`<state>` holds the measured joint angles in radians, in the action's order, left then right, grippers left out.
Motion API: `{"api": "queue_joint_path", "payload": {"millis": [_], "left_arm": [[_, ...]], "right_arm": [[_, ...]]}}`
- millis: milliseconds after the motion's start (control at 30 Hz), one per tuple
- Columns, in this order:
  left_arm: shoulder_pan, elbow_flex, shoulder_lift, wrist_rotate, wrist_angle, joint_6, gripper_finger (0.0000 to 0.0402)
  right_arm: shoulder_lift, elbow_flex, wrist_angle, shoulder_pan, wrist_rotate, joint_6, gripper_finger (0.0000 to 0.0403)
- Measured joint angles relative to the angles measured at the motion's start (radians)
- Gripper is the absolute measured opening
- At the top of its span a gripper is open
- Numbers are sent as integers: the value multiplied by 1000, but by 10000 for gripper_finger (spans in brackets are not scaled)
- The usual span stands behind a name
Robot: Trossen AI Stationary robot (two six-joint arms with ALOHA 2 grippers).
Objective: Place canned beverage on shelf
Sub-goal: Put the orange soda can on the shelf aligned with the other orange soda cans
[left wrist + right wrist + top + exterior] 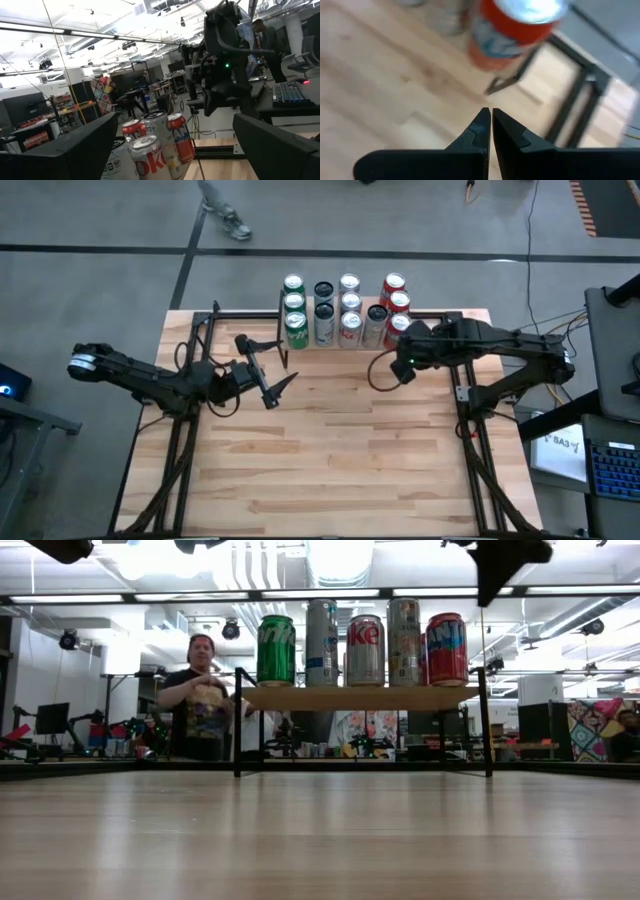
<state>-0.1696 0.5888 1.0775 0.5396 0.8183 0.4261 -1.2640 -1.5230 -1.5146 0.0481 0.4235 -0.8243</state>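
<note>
- The tabletop [330, 470] is lying bare of cans in front of the arms, so nothing appears to be waiting to be picked up there
- The shelf [362, 698] is standing at the table's far edge, carrying the cans in rows; in the high view about a dozen are crowding its board, so the placing is looking close to complete, or complete
- The left gripper [268, 376] is hovering over the table just in front of the shelf's left end, fingers spread wide and carrying nothing
- The right gripper [487, 131] is hanging by the shelf's right end, fingers pressed together on nothing, with a red can [512, 30] showing just beyond the tips
- The green can [276, 650] is standing upright at the left end of the front row, with silver cans [366, 650] beside it
- A person [200, 700] is standing in the room behind the table, well clear of both arms
- Little room is showing on the board, so any further can would be risking a knock against its neighbours
</note>
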Motion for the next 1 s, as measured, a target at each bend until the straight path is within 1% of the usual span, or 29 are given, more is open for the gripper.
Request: {"api": "queue_joint_path", "payload": {"millis": [100, 233, 433, 600, 1000], "left_arm": [[0, 0, 0, 0, 0, -5, 382], [0, 0, 0, 0, 1, -6, 381], [0, 0, 0, 0, 2, -6, 381], [0, 0, 0, 0, 2, -9, 382], [0, 0, 0, 0, -18, -17, 381]], "right_arm": [[4, 0, -36, 0, 66, -24, 9], [5, 0, -3, 2, 101, 9, 9], [4, 0, 34, 25, 104, 71, 9], [5, 1, 32, 38, 102, 108, 9], [4, 1, 53, 38, 102, 123, 9]]}}
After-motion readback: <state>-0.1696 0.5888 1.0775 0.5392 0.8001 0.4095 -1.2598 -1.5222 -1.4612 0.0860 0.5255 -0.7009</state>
